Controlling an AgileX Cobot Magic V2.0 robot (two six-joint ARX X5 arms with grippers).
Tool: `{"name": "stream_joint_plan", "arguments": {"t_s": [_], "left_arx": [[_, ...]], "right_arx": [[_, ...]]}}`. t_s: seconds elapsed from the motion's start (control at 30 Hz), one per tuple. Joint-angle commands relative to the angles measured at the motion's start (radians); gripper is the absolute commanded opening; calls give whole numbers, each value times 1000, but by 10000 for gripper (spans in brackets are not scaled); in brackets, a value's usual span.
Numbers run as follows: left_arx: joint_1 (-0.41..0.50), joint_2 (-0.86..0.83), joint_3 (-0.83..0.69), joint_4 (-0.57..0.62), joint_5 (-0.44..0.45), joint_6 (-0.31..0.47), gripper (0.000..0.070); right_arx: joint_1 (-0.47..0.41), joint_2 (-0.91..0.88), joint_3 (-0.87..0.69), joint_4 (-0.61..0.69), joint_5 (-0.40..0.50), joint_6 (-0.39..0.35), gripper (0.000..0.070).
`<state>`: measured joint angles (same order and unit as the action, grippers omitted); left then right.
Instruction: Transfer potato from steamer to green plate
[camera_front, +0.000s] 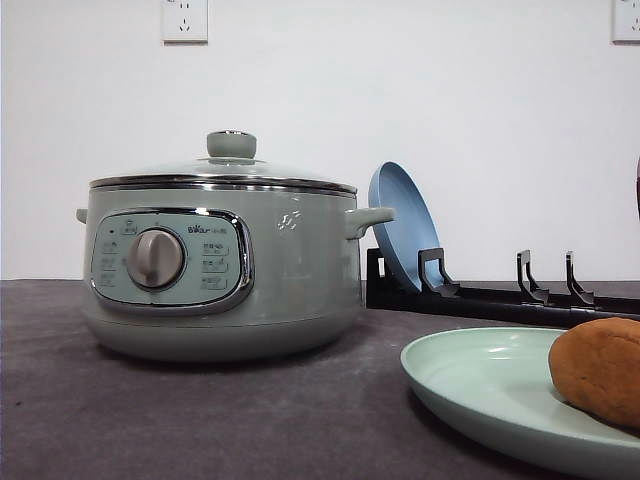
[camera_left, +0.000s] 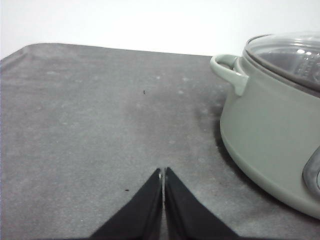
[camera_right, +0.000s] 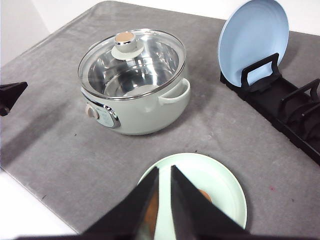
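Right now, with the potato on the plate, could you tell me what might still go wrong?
The potato sits toward the near edge of the green plate; a nudge could roll it off. The right gripper hangs well clear of it, but a careless move might clip it. The blue plate leans upright in its rack, easily toppled by a wide swing.

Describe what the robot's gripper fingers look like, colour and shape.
Both are plain matte black. The left gripper has two flat, wedge-shaped fingers that taper to sharp points. The right gripper has the same black, triangular tapering fingers. I can see no markings, labels or cables on them, and the arms behind them are out of frame.
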<state>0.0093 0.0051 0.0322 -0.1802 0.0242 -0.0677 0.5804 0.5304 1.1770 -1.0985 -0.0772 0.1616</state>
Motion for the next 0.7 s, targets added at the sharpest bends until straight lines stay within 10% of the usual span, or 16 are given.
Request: {"name": "stream_joint_plan", "arguments": {"t_s": [0.0, 0.67], "left_arx": [[2, -2, -20, -4, -2, -1, 0], [2, -2, -20, -6, -2, -1, 0]], "right_arx": [[5, 3, 14, 10, 0, -2, 32], [-2, 1, 10, 16, 17, -7, 32]]}}
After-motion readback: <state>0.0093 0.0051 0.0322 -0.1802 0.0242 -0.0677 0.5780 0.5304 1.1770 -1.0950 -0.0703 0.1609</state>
